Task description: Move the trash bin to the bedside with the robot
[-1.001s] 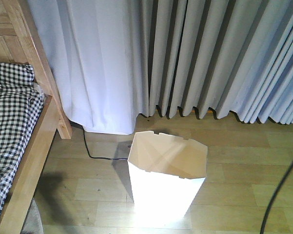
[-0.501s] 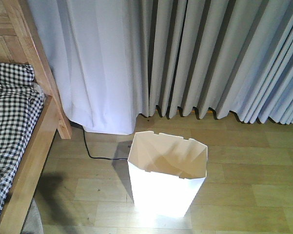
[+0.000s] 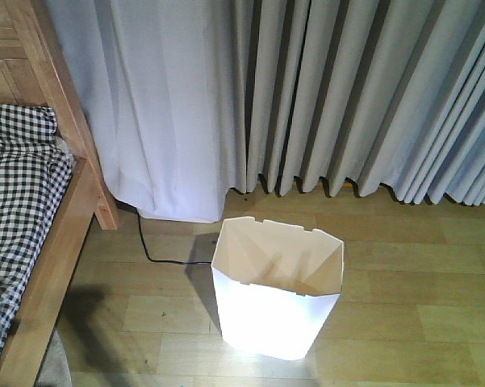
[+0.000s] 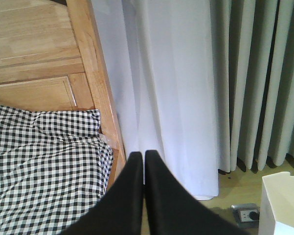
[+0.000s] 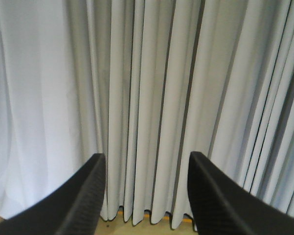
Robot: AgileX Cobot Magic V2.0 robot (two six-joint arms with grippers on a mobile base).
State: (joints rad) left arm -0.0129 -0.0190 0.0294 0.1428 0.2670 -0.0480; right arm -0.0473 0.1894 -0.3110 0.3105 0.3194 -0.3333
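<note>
The white trash bin (image 3: 276, 298) with its angular rim and cream inside stands upright on the wooden floor, right of the bed; its corner shows in the left wrist view (image 4: 283, 203). The light wooden bed frame post (image 3: 64, 113) and checkered bedding (image 3: 16, 210) are at the left, also in the left wrist view (image 4: 44, 161). My left gripper (image 4: 140, 155) is shut and empty, held up facing the bed post and curtain. My right gripper (image 5: 147, 161) is open and empty, facing the curtains. Neither arm shows in the front view.
Grey curtains (image 3: 363, 97) and a white curtain (image 3: 169, 105) hang behind the bin. A black cable (image 3: 157, 256) runs over the floor between bed and bin. A floor socket (image 4: 245, 214) lies near the bin.
A black cable and arm part at the right edge of the front view have gone out of view. The bin, bed and curtains have stayed put.
</note>
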